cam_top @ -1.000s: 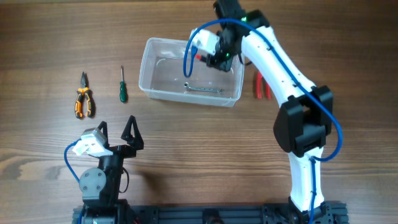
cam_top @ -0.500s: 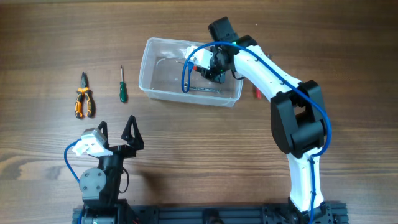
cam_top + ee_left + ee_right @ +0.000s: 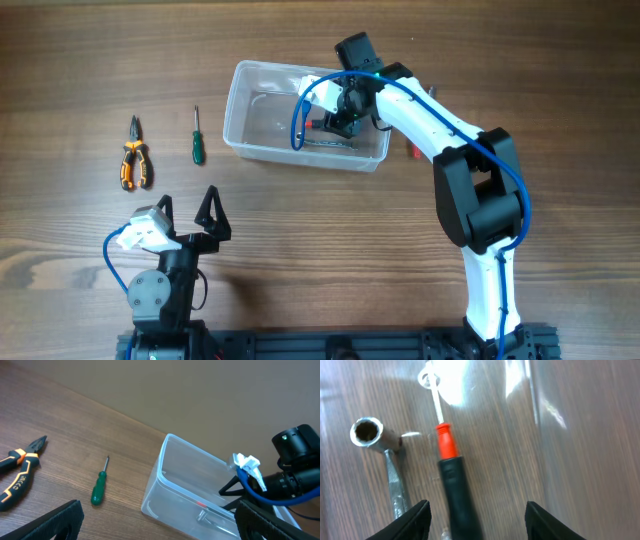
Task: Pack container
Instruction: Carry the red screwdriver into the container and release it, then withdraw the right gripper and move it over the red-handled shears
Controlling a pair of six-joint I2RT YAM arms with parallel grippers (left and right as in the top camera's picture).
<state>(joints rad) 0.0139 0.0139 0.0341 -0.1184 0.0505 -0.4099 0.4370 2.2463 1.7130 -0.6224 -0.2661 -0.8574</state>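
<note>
The clear container [image 3: 240, 110] stands at the back middle of the table, and the left wrist view shows its rim [image 3: 165, 460]. My right gripper [image 3: 336, 114] reaches down inside it. In the right wrist view this gripper [image 3: 479, 521] is open, its jaws well apart. A screwdriver with a black handle and red collar [image 3: 456, 495] lies on the container floor between the jaws, touching neither finger. A metal socket wrench [image 3: 382, 445] lies beside it. My left gripper [image 3: 187, 203] hovers open at the front left, holding nothing.
Orange-and-black pliers [image 3: 135, 160] and a green screwdriver [image 3: 198, 140] lie on the wood left of the container. A red-handled tool [image 3: 410, 150] lies to the container's right, mostly hidden behind the right arm.
The right arm lowered into the container, then its jaws opened and let go of the black screwdriver. The left arm stayed still.
</note>
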